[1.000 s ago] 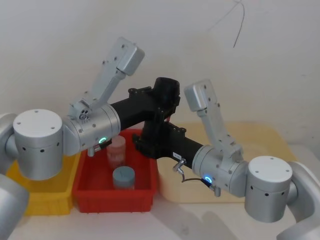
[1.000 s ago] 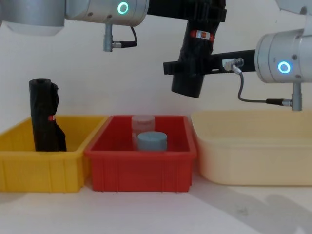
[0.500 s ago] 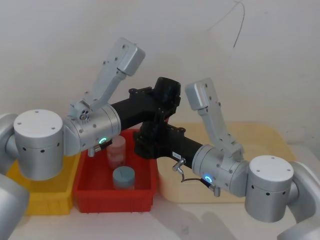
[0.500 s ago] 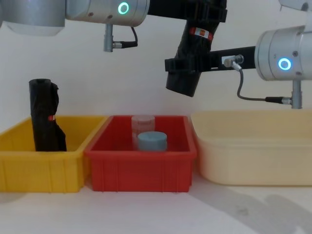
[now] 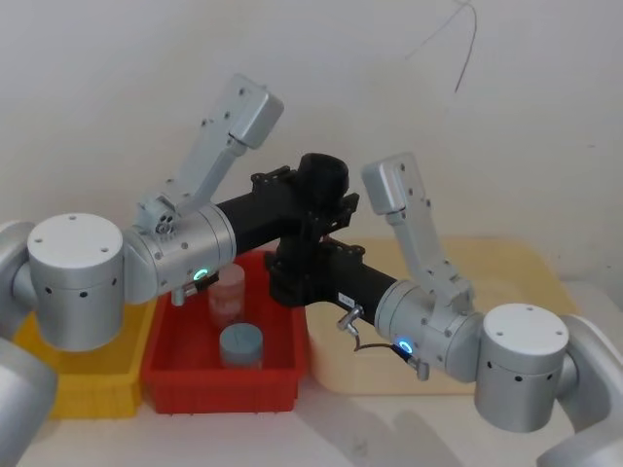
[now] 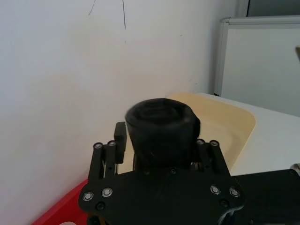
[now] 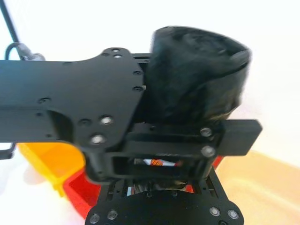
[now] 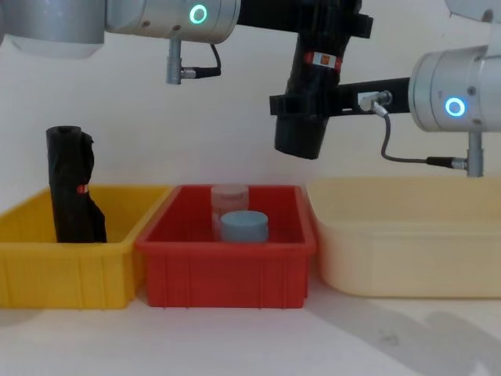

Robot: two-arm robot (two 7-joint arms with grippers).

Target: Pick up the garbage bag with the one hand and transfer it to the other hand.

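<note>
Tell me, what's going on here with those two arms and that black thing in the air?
The robot is passing a garbage bag roll between its arms. The left gripper, on the green-lit arm, has its fingers opening around the roll near its red-and-white label, releasing it to the other gripper in the air above the red bin. The right gripper, on the blue-lit arm, is at the roll's lower half. The handover is not finished yet.

Chest view: we are losing the garbage bag's (image 8: 302, 125) top behind the left gripper (image 8: 333, 22). Wrist view: we are missing everything beneath it.
</note>
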